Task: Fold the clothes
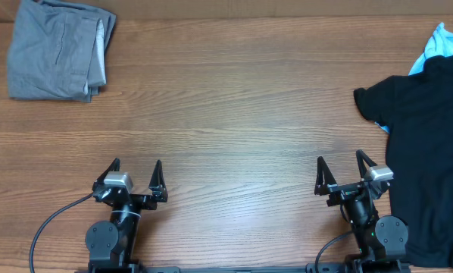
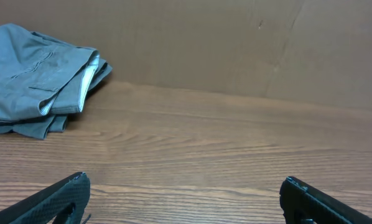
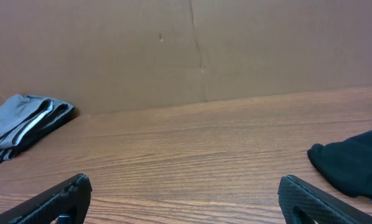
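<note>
1. Nearest us: left pincer (image 1: 135, 165) and right pincer (image 1: 339, 161), both parked at the near edge of the surface (image 1: 234, 114). Both stand wide open and hold nothing; in each wrist view the two fingers sit far apart with bare wood between them.
2. Black tee (image 1: 427, 152): at the right edge of the surface, rumpled and unfolded, running out of the overhead view. It lies just beside the right arm's base. One sleeve points toward the middle.
3. Blue shirt (image 1: 442, 45): under the tee, showing at the far right corner and beside the tee's sleeve.
4. Grey garment (image 1: 56, 49): far left corner, already in a neat folded stack, well apart from both pincers.
5. Our judgement: no fold on the tee has begun. The next move calls for the right pincer to reach right, take the tee by an edge and bring it to the middle, where both pincers can spread it flat.
6. Views compared:
   - Only the overhead shows the blue shirt at the far right corner and most of the tee.
   - The right wrist catches the tee's sleeve, a bit of blue and the grey stack.
   - The left wrist misses the tee but shows the grey stack's layers and pale lining.
</note>
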